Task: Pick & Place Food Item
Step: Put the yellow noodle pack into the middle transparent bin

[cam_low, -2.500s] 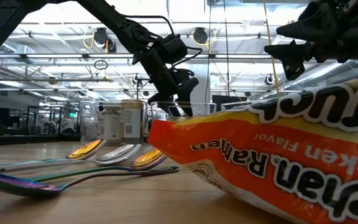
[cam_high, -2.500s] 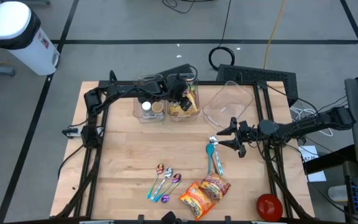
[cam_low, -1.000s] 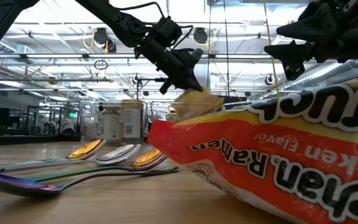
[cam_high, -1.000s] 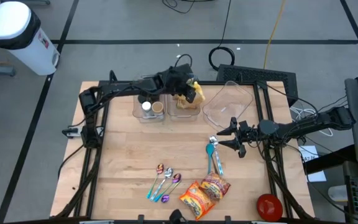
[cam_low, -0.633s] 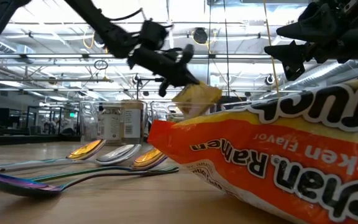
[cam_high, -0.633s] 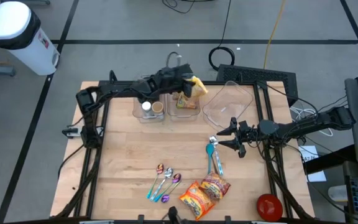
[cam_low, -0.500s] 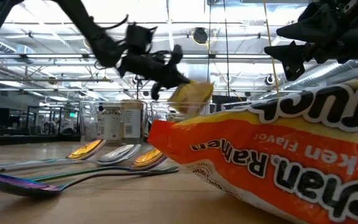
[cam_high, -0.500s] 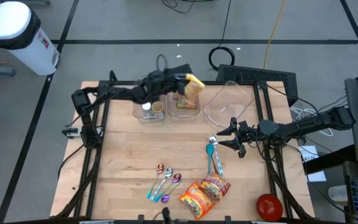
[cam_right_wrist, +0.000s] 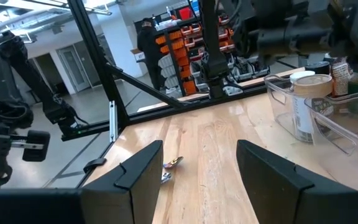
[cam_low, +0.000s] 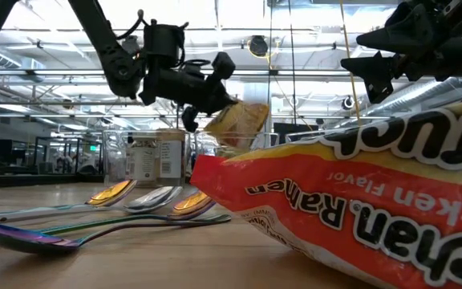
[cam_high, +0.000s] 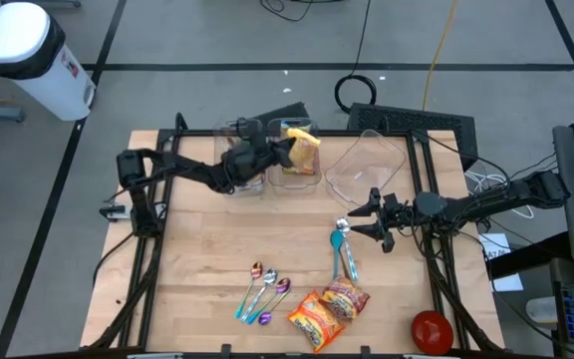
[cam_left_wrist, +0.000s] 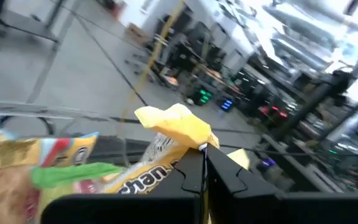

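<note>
Yellow snack packet [cam_high: 304, 146] with dark lettering and green-red print, upper centre of the high view. Orange-red ramen pack [cam_high: 328, 311] with yellow patches and white lettering, bottom centre. Spoons [cam_high: 265, 292], lower centre: iridescent purple-blue, gold and silver bowls. Teal-handled utensil [cam_high: 344, 251], right of centre. Red round object [cam_high: 431, 331], bottom right. Light wood-grain table [cam_high: 207, 249]. Clear bins [cam_high: 267, 170], upper centre. Black arms; left gripper [cam_high: 278, 152] and right gripper [cam_high: 372, 218] both black. White bin [cam_high: 30, 56] with black band, upper left. Grey floor.
</note>
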You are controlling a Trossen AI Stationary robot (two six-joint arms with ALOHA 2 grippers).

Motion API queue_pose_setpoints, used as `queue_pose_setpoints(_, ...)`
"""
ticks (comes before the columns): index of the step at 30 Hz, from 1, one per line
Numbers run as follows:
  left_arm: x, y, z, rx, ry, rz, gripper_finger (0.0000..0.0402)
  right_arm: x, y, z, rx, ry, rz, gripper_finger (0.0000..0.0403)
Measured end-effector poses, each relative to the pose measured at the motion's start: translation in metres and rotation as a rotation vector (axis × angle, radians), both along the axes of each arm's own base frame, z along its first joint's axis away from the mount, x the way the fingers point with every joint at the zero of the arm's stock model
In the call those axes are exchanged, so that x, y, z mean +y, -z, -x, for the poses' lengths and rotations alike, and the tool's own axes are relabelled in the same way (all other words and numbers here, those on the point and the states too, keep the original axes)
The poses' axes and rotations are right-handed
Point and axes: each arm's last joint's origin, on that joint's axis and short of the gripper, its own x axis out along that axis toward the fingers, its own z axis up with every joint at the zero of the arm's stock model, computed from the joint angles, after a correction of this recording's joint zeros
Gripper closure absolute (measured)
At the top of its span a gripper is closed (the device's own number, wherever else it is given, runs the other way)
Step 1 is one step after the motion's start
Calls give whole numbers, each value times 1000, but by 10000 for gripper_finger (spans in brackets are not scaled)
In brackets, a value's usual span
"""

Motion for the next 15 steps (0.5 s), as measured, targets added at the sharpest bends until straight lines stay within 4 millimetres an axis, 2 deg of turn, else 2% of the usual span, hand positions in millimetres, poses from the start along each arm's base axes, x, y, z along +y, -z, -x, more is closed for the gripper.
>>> queue_pose_setpoints(8, -11, 6, -2, 10, -169, 76, 397, 0, 0, 0, -3, 0, -3, 206)
queue_pose_setpoints(15, -10, 6, -2, -25, -164, 105, 397, 0, -1, 0, -6, 1, -4, 206)
